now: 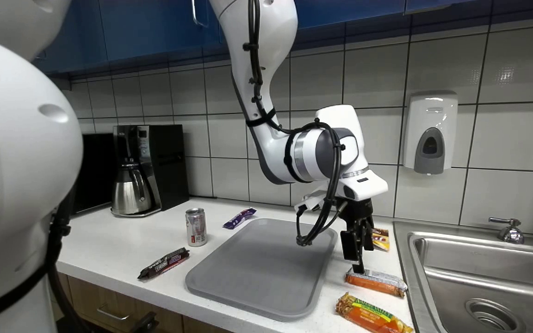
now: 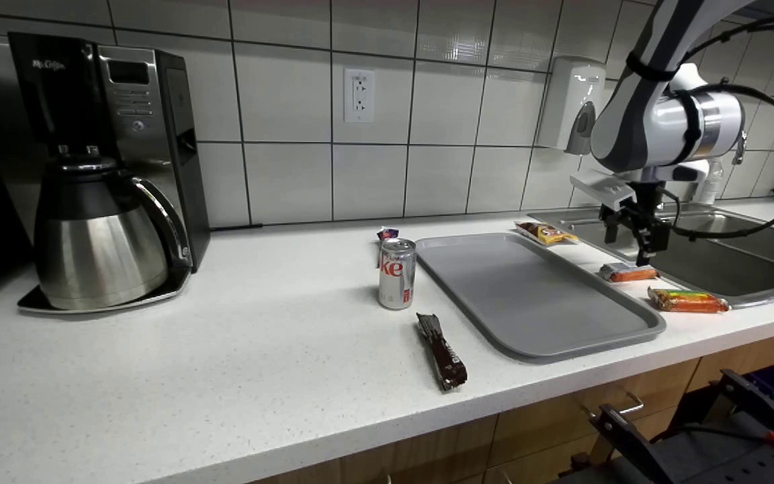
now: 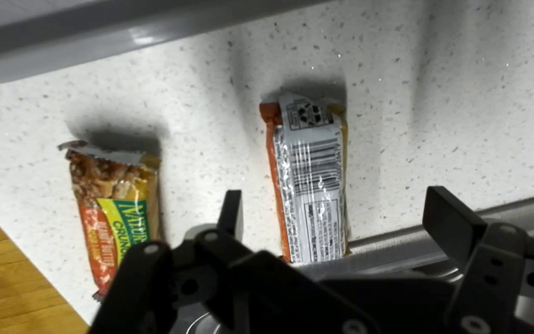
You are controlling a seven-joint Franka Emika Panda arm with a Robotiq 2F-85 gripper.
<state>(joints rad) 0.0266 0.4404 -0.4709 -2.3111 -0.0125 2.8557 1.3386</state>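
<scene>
"Granola bar (image 3: 311, 176), barcode up: where is it?"
"On the white speckled counter (image 2: 259, 336), between the gray tray (image 2: 541, 296) and steel sink (image 1: 474, 263)."
"And the gripper (image 3: 341, 215)?"
"Spread, with the bar showing between its jaws in the wrist view."
"The room?"
"Tiled wall (image 2: 286, 181) behind, blue cabinets (image 1: 155, 27) above, wooden drawers (image 2: 548, 413) below, a coffee maker (image 2: 132, 107)."

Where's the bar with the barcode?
In the wrist view, the barcode bar lies mid-picture under the open gripper, with the Nature Valley bar to its left and the sink rim by its lower end.
</scene>
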